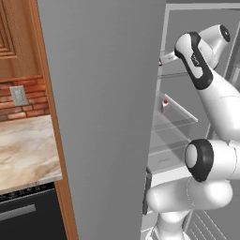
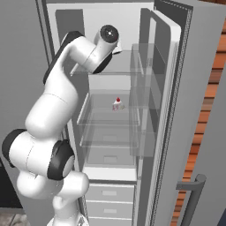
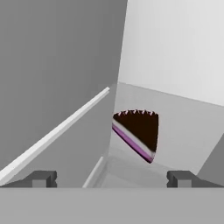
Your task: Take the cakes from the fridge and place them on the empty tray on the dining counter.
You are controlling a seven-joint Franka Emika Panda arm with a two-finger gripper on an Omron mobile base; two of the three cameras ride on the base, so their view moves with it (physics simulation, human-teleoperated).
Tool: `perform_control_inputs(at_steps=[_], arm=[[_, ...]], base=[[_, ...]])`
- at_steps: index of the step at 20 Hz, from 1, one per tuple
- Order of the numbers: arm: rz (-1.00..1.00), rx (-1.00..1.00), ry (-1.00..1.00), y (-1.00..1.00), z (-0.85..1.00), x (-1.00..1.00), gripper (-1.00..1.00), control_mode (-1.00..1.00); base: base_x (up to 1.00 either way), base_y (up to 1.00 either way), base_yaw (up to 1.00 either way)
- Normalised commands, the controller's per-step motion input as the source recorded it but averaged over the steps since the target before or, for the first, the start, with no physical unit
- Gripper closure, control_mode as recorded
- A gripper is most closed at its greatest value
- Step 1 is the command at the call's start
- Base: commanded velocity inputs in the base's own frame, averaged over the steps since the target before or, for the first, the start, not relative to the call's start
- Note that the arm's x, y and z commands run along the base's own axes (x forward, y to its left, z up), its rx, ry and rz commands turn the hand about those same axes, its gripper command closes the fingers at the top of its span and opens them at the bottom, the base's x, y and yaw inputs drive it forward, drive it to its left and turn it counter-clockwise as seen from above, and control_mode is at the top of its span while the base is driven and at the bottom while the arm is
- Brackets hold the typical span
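The chocolate cake (image 3: 139, 133) lies ahead between the spread fingertips (image 3: 43, 178).

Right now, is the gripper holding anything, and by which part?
Nothing is held: the gripper is open, with the chocolate cake ahead of its fingertips.

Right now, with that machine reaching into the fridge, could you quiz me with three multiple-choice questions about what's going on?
1. Where is the white cake with the red top?
A. on a glass shelf
B. on the marble worktop
C. in a bottom drawer

2. What colour is the cake ahead of the claw?
A. yellow
B. dark chocolate brown
C. green

3. How is the claw?
A. shut on a cake
B. holding a tray
C. open, holding nothing

Answers: A, it sits on a clear shelf in the fridge; B, the hand view shows a dark wedge; C, the tips stand wide apart.
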Motion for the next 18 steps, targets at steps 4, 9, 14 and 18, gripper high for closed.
perform_control_inputs(at_steps=[4,9,14,18], arm=[[0.05,0.0,0.04,0.0,0.0,0.13,-1.0,-1.0],[0.0,0.0,0.0,0.0,-0.01,0.08,-1.0,-1.0],[0.0,0.0,0.0,0.03,-0.05,0.08,-1.0,-1.0],[0.0,-0.01,0.0,0.1,-0.06,0.16,-1.0,-1.0]], base=[[0.0,0.0,0.0],[0.0,0.0,0.0],[0.0,0.0,0.0],[0.0,0.0,0.0]])
